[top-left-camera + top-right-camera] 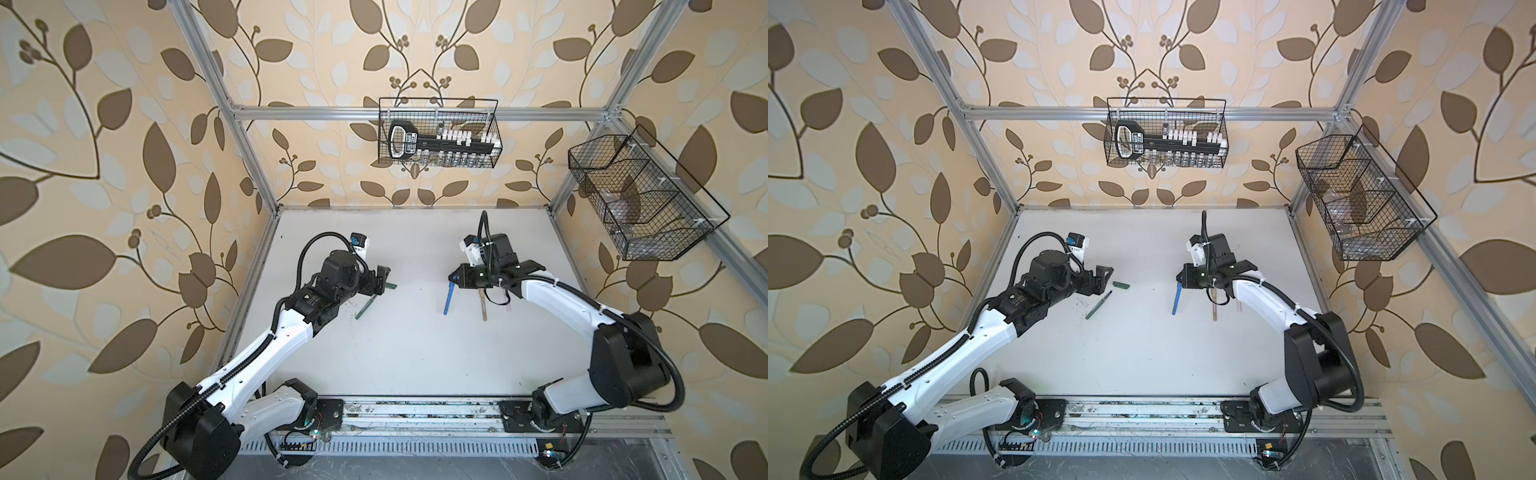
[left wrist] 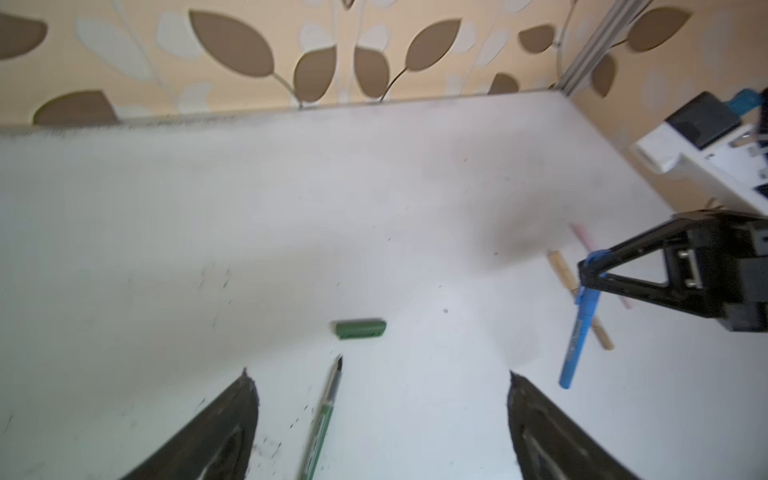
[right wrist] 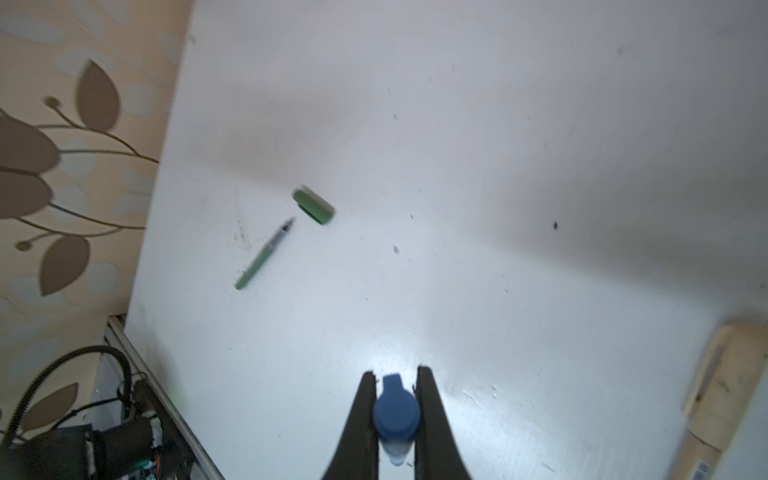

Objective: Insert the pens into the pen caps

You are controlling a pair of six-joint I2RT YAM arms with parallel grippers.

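White desk (image 1: 415, 353), left hand (image 2: 378, 376) spread wide and empty, right hand (image 3: 395, 374) pinching the top of a hanging blue pen (image 1: 449, 297), uncapped green pen (image 1: 1098, 305) below the left hand, tan pen (image 1: 483, 305) near the blue, green cap (image 1: 1121, 284) just beyond the green pen's tip

White table (image 1: 415, 353); leaf-patterned wallpaper (image 1: 104, 166); back wire basket (image 1: 386, 158) holding a black-and-white rack (image 1: 440, 143); side wire basket (image 1: 648, 245) at right

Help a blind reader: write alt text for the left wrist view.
An uncapped green pen lies on the white table, framed by the open left end effector, tip toward a loose green cap. Farther off, the shut right end effector holds a blue pen.
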